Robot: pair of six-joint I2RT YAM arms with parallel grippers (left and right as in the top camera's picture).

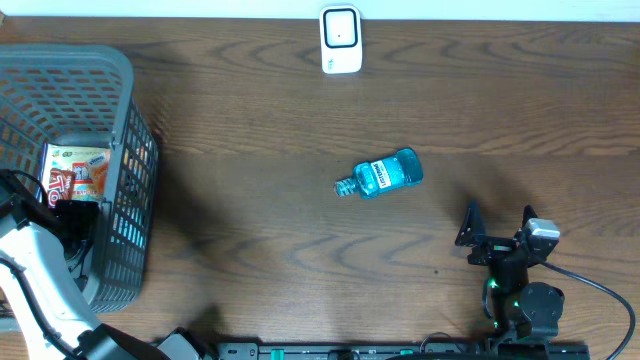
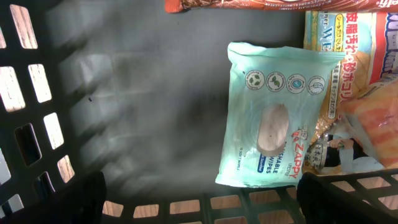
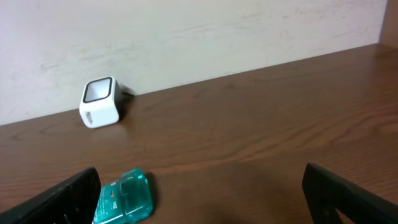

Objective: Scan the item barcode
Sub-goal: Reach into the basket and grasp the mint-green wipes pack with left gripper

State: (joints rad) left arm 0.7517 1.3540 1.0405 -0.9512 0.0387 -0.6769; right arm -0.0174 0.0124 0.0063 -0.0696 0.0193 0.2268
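Note:
A teal mouthwash bottle (image 1: 385,174) lies on its side mid-table, cap to the left. The right wrist view shows its base (image 3: 124,198) by that gripper's left finger. The white barcode scanner (image 1: 341,40) stands at the far edge, also in the right wrist view (image 3: 100,102). My right gripper (image 1: 498,222) is open and empty, right of and nearer than the bottle; its midpoint (image 3: 205,202) is over bare wood. My left gripper (image 1: 70,218) reaches into the grey basket (image 1: 120,90), open and empty (image 2: 199,208), just short of a mint-green wipes pack (image 2: 273,118).
The basket stands at the table's left end and holds several snack packets (image 1: 75,172) beside the wipes; orange and yellow packets (image 2: 373,118) crowd its right side. Its slotted wall (image 2: 37,93) closes in the left gripper. A cable (image 1: 600,290) runs from the right arm.

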